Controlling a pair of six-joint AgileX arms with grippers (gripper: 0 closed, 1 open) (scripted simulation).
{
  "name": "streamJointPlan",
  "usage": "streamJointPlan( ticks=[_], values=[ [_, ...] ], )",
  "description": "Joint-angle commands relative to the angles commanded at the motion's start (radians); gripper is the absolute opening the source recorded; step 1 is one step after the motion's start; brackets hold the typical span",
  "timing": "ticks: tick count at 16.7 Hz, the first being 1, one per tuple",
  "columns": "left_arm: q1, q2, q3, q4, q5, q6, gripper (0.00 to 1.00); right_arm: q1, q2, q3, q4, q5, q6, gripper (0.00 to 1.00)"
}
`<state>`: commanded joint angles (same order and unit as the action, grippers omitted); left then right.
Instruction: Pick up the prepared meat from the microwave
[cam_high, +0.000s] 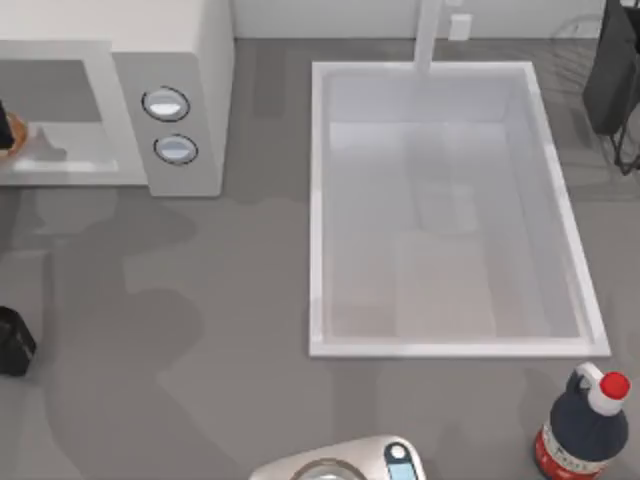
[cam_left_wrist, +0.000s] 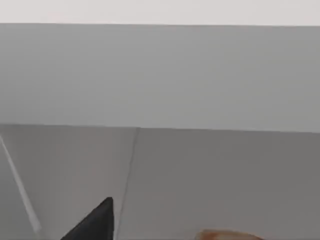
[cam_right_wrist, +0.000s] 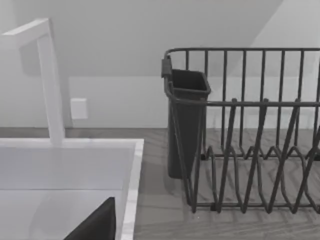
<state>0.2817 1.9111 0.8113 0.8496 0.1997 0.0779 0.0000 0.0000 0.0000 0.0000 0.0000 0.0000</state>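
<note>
On my bench (cam_high: 230, 330) the sink (cam_high: 320, 200) is largest, then the microwave (cam_high: 185, 60). The bottle (cam_high: 580, 425) label is unreadable. The meat (cam_high: 10, 132) sits inside the microwave (at the top view's left edge); beside it one dark left finger (cam_left_wrist: 95, 225), grip state unclear.

Looking straight down from above on the grey counter (cam_high: 230, 300), taking in the white boxy microwave with two round silvery knobs (cam_high: 175, 60) at the left and the large white rectangular sink basin (cam_high: 450, 330) in the middle. Pressed close inside the microwave's pale cavity (cam_left_wrist: 160, 75) from the left wrist, facing its back wall. Set low on the right wrist, facing level across the sink basin's rim (cam_right_wrist: 132, 190) toward the white faucet post (cam_right_wrist: 50, 85) and the dark wire dish rack (cam_right_wrist: 250, 130), basin and faucet shared with the overhead view.
</note>
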Motion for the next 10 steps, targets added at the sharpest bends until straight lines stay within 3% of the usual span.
streamJointPlan(
  ticks=[5,10],
  values=[
    [0.01,0.382,0.148,0.17,0.039,0.015,1.0,0.0,0.0,0.0,0.0,0.0,0.0,1.0],
    [-0.043,0.563,0.198,0.256,0.058,0.023,1.0,0.0,0.0,0.0,0.0,0.0,0.0,1.0]
  ],
)
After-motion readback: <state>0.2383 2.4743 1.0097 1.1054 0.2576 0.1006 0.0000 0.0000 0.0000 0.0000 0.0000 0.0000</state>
